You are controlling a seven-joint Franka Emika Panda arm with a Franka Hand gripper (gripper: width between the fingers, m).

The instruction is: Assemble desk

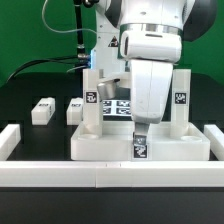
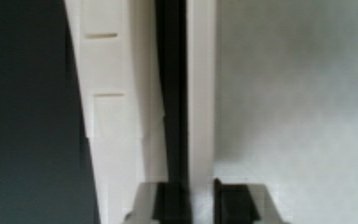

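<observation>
The desk panel (image 1: 110, 146) is a large white rectangle with a raised rim, lying in front of the arm with a small tag (image 1: 140, 150) on its near edge. Two white tagged leg posts stand upright at its far corners, one on the exterior view's left (image 1: 90, 97) and one on the right (image 1: 180, 97). Two more leg posts (image 1: 42, 110) (image 1: 75, 109) lie loose on the table to the left. My gripper (image 1: 140, 128) reaches straight down onto the near rim just above the tag. In the wrist view the gripper (image 2: 204, 206) is shut on the thin white rim (image 2: 201, 100).
A long low white rail (image 1: 100, 174) with L-shaped ends runs along the front of the panel, its ends at the left (image 1: 10, 140) and right (image 1: 214, 140). The marker board (image 1: 117, 106) lies behind the panel between the two standing legs. Cables hang at the back left.
</observation>
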